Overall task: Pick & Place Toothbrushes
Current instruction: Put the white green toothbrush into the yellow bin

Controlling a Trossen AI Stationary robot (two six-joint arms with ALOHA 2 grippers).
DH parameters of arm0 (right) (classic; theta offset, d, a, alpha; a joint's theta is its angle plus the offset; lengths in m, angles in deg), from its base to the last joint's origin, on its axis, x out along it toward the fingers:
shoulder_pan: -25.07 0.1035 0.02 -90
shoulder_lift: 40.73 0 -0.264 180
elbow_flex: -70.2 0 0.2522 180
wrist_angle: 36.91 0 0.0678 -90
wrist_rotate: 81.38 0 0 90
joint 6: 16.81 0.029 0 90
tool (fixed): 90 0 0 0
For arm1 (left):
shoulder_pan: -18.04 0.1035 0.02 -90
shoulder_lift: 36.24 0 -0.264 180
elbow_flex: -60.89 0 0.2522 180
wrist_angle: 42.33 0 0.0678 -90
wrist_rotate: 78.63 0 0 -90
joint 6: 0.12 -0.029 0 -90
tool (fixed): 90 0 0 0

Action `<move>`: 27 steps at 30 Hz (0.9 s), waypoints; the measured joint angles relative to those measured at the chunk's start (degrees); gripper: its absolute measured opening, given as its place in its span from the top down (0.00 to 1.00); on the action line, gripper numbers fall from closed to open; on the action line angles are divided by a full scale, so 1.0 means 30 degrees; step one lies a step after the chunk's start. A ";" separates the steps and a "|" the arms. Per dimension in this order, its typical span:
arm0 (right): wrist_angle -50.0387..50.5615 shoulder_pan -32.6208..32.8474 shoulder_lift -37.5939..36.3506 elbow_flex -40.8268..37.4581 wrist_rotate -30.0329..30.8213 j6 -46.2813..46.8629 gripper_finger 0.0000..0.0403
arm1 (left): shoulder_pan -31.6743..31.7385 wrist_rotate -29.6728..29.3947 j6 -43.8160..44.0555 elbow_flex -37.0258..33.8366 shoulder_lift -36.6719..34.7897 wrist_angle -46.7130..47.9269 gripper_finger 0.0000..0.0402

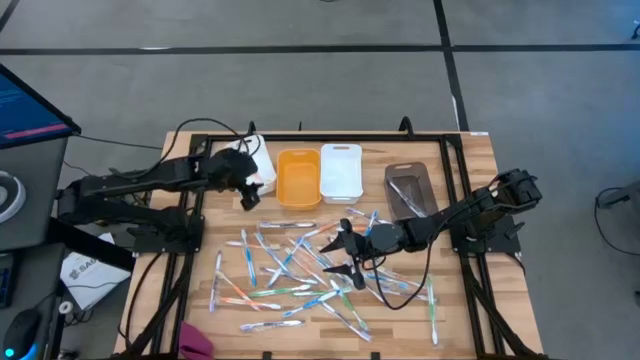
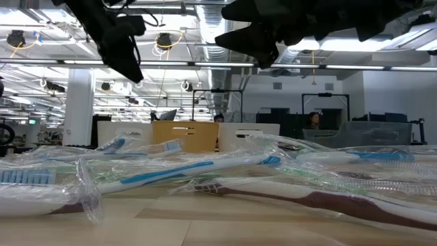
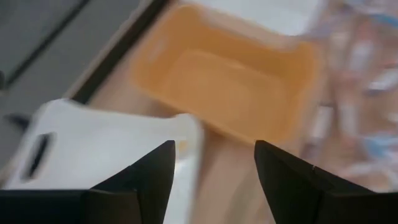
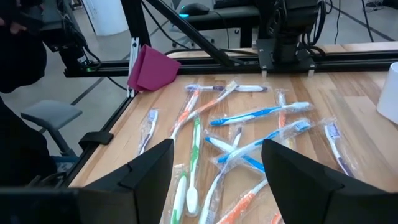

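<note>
Many wrapped toothbrushes (image 1: pixel 290 272), blue, white, green and orange, lie scattered flat on the wooden table; the right wrist view shows several of them (image 4: pixel 249 118), and the low view shows them close up (image 2: pixel 191 171). My right gripper (image 1: pixel 337 256) hangs open above the right side of the pile, its fingers (image 4: pixel 149 180) apart over the brushes and touching none. My left gripper (image 1: pixel 248 195) is open and empty, above the table near the orange bin (image 3: pixel 230 87) and a white bin (image 3: pixel 93 146).
Along the far edge stand a white bin (image 1: pixel 256 165), the orange bin (image 1: pixel 298 178), another white bin (image 1: pixel 341 171) and a dark brown bin (image 1: pixel 410 190). A magenta cloth (image 1: pixel 196 345) lies at the near left corner. A black cable (image 1: pixel 400 298) loops over the brushes.
</note>
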 joint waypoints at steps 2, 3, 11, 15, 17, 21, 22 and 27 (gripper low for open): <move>0.0122 0.0014 0.0000 0.0000 -0.0015 -0.0006 0.41 | -0.0653 0.0214 0.0131 0.0000 -0.0178 -0.0049 0.46; 0.0183 0.0014 0.0000 0.0000 -0.0022 -0.0020 0.41 | -0.1000 0.0200 0.0289 0.0000 -0.0194 -0.0068 0.46; 0.0226 -0.0001 0.0000 -0.0007 -0.0029 -0.0561 0.41 | -0.2851 0.0184 0.0404 -0.0007 -0.0052 -0.0238 0.47; 0.0222 -0.0001 0.0000 -0.0007 -0.0029 -0.0561 0.41 | -0.3233 -0.0724 0.1527 -0.0007 -0.0057 -0.0316 0.47; 0.0222 -0.0001 0.0000 -0.0007 -0.0029 -0.0561 0.41 | -0.3430 -0.1420 0.1969 -0.0007 -0.0057 -0.0326 0.47; 0.0410 0.0011 0.0000 -0.0007 -0.0029 -0.0554 0.41 | -0.3898 -0.1819 0.2059 -0.0327 -0.0069 -0.0789 0.47; 0.0487 0.0014 0.0000 -0.0007 -0.0029 -0.0557 0.41 | -0.4019 -0.1817 0.2226 -0.0690 -0.0076 -0.1222 0.47; 0.0572 0.0266 0.0000 -0.0007 -0.0026 -0.0554 0.41 | -0.4575 -0.1467 0.2393 -0.2414 -0.0207 -0.2202 0.47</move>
